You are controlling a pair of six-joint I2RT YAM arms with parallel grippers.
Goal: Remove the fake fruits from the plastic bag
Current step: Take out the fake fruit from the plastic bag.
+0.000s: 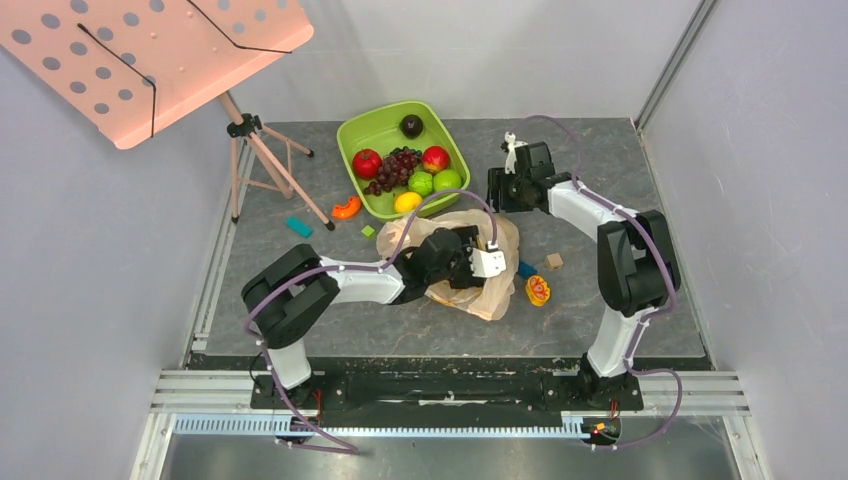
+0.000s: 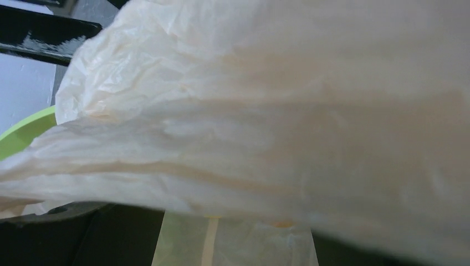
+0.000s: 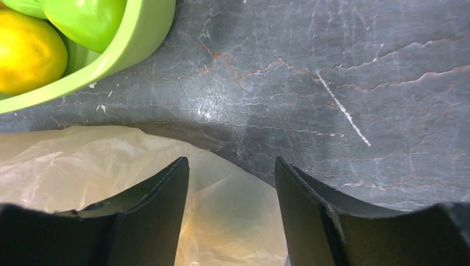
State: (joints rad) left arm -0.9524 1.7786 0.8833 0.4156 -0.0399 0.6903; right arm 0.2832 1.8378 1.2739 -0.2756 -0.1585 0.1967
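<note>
**Right claw** (image 3: 230, 163): two dark fingers (image 3: 158, 213) spread with a clear gap between them, pinching nothing. They hang over the far edge of the plastic bag (image 3: 77, 166), and its thin film shows through the gap. Beyond the tips lies bare grey desk (image 3: 343, 66). At upper left is the rim of the green tub (image 3: 130, 47), with a round yellow fruit (image 3: 25, 52) and green fruits (image 3: 83, 19) inside.

**Left claw** (image 1: 480, 258): seen from above, it sits over the middle of the bag. It is spread wide open. In its own wrist view, crinkled peach film fills nearly the whole picture.

**Bag:** crumpled at the centre of the desk, just beside the near rim of the tub. Its contents are hidden.

**Tub:** a dark red-purple grape bunch (image 1: 400, 166) lies in the middle, between two red apples (image 1: 367, 163). A dark plum (image 1: 411, 125) sits at the far side. The green fruits and the yellow fruit sit along the near rim.

**Loose on the desk:**
- Right of the bag: a blue block (image 1: 526, 269), a tan block (image 1: 554, 261) and an orange-and-yellow piece (image 1: 538, 290).
- Left of the bag: a small green block (image 1: 368, 231), an orange curved piece (image 1: 346, 208) and a teal block (image 1: 298, 227).

**Far left:** a pink perforated stand (image 1: 150, 60) on a tripod.
</note>
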